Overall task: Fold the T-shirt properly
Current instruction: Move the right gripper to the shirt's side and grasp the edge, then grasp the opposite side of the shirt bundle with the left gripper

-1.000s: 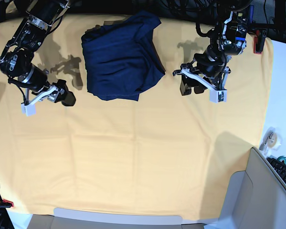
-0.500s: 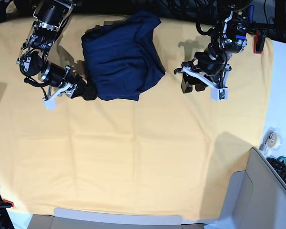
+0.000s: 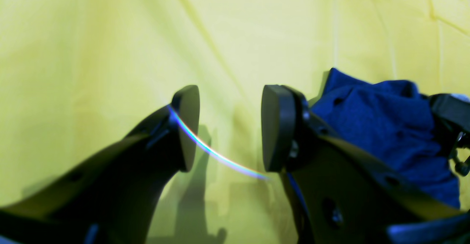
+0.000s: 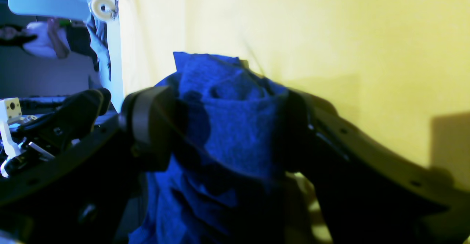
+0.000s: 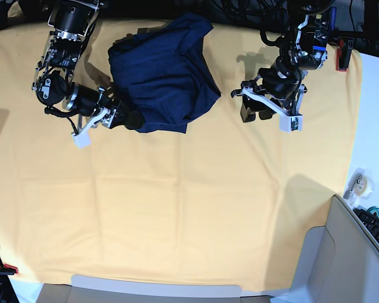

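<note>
Right gripper [image 4: 220,130] spread wide around a bunched edge of the T-shirt [image 5: 161,76] — soft navy knit, rumpled heap at the far side of the creased yellow cloth [image 5: 189,208] — left gripper [image 3: 229,130] parted, empty, beside it.

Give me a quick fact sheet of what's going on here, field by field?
Garment: dark blue T-shirt, lying bunched, not folded flat
Surface: yellow-orange table cloth
Right gripper: jaws open, set on either side of the shirt's edge
Left gripper: open, holding nothing, beside the shirt without touching it
Off to the side: roll of tape on the white surface
</note>
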Available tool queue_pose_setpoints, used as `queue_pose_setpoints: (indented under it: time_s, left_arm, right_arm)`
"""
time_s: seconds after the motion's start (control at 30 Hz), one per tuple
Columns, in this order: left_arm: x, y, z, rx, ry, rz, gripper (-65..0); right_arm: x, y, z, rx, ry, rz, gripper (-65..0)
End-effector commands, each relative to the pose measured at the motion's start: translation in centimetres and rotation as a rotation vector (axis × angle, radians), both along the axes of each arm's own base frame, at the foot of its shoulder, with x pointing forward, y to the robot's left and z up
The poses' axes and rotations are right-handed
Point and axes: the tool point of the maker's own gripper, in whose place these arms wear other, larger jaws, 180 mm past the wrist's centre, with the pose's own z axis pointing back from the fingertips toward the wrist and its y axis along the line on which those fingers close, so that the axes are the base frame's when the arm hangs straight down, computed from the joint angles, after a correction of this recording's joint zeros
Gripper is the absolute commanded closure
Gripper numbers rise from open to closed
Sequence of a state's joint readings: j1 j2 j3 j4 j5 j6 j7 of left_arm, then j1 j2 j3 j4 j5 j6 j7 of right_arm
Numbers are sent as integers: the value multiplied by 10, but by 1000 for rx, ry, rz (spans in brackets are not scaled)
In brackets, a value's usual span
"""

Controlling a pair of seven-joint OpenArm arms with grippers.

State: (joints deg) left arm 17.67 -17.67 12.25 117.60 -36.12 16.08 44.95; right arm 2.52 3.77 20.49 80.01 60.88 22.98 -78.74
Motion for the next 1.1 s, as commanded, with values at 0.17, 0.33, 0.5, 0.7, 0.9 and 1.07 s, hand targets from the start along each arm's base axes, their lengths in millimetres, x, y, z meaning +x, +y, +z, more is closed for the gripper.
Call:
queue_pose_setpoints:
  time_s: [0.17, 0.33, 0.5, 0.7, 0.9, 1.07]
  left_arm:
    - [-15, 0, -4, -2, 22, -5, -277]
    - [-42, -8, -18, -127, 119, 21, -332]
    - [-57, -15, -16, -325, 209, 33, -339]
    - [-68, -32, -6, -528, 330, -31, -339]
    - [-78, -50, -4, -634, 496, -164, -339]
    - [-85, -53, -14, -621, 523, -282, -339]
  right_arm:
    - [-6, 14, -1, -8, 12, 68, -214]
    - [-7, 22, -1, -18, 9, 108, -65]
    - [-7, 22, -1, -19, 8, 108, -75]
    - [-7, 21, 0, -20, 6, 107, -74]
    - [-6, 21, 0, -21, 3, 106, -74]
    - [-6, 20, 1, -21, 2, 104, -74]
